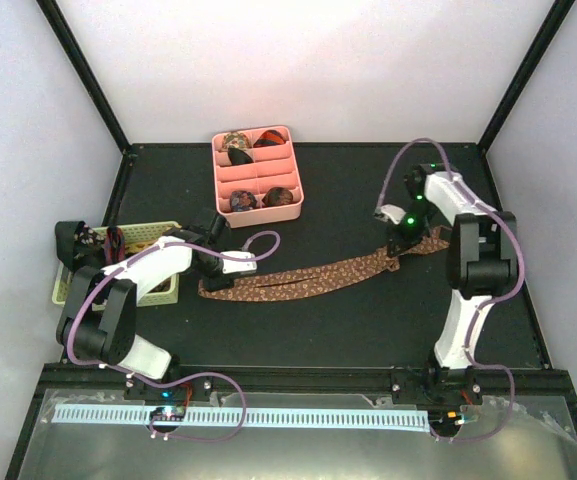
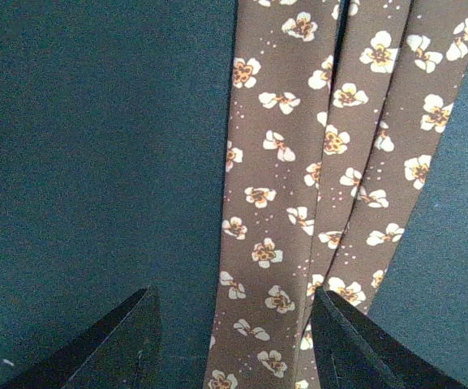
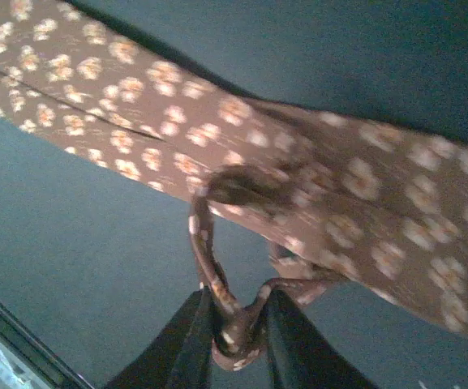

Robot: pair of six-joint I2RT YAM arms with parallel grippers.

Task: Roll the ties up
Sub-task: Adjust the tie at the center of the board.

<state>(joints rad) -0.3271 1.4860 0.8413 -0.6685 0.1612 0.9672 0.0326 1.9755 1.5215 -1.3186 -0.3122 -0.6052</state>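
Observation:
A brown tie (image 1: 318, 277) with pale flowers lies stretched across the black table, folded back on itself at the left. My right gripper (image 3: 238, 328) is shut on a pinched fold of this tie (image 3: 242, 174) near its right end, by the gripper (image 1: 400, 243) in the top view. My left gripper (image 2: 235, 332) hovers open over the tie's doubled left part (image 2: 315, 154), one finger on each side of a strip, not touching it. In the top view the left gripper (image 1: 216, 265) is at the tie's left end. Several rolled ties (image 1: 243, 201) sit in the pink tray (image 1: 257, 172).
A pale basket (image 1: 128, 262) holding dark things stands at the left table edge, behind my left arm. The pink divided tray is at the back centre. Black frame posts (image 1: 86, 75) rise at the rear corners.

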